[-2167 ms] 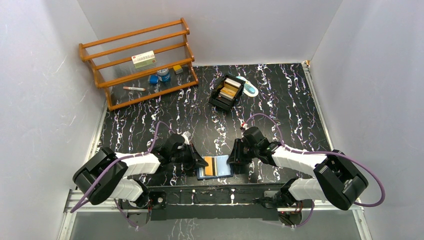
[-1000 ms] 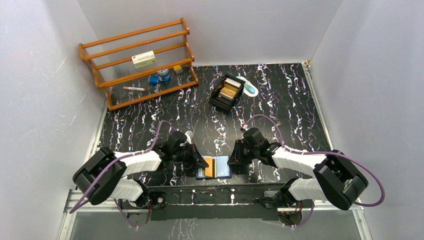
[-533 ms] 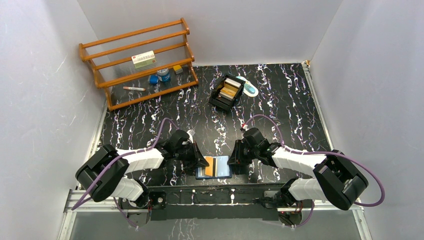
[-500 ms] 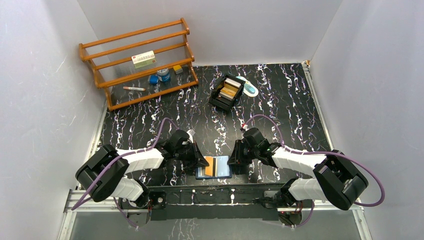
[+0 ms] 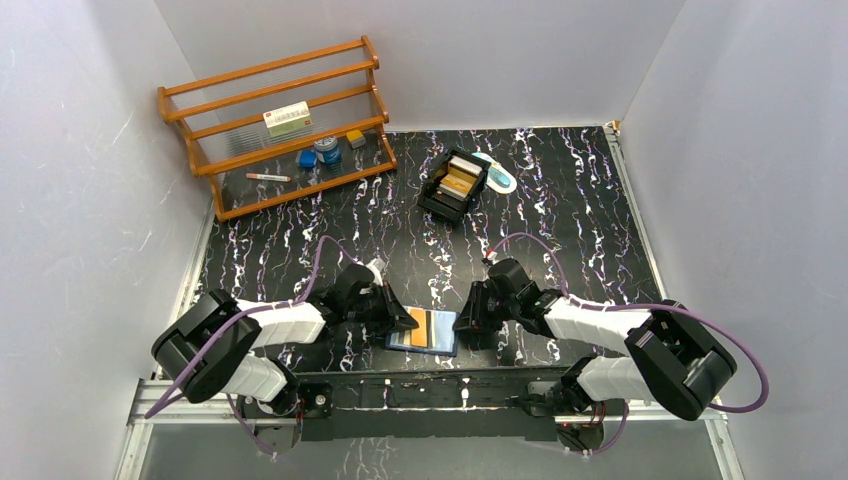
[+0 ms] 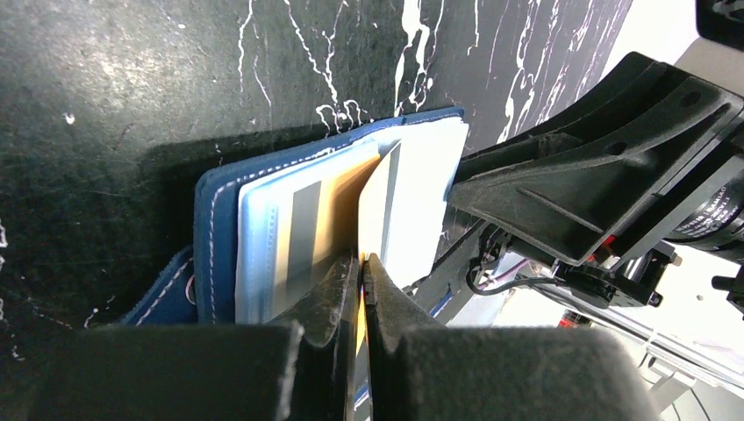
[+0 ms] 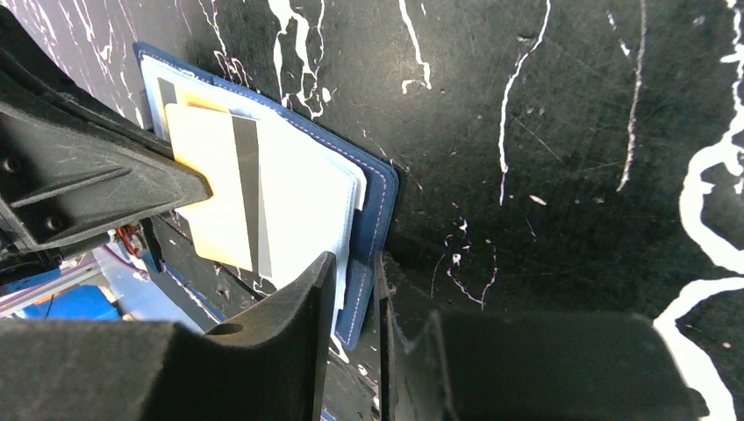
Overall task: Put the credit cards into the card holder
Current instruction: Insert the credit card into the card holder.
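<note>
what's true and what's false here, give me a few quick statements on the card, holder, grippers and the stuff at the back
1. The left gripper pinches a gold card. True.
2. The right gripper clamps the holder's edge. True.
3. The holder lies folded shut. False: it lies open, pockets up.
4. The tray is empty. False: it holds cards.
5. The rack stands back right. False: back left.
</note>
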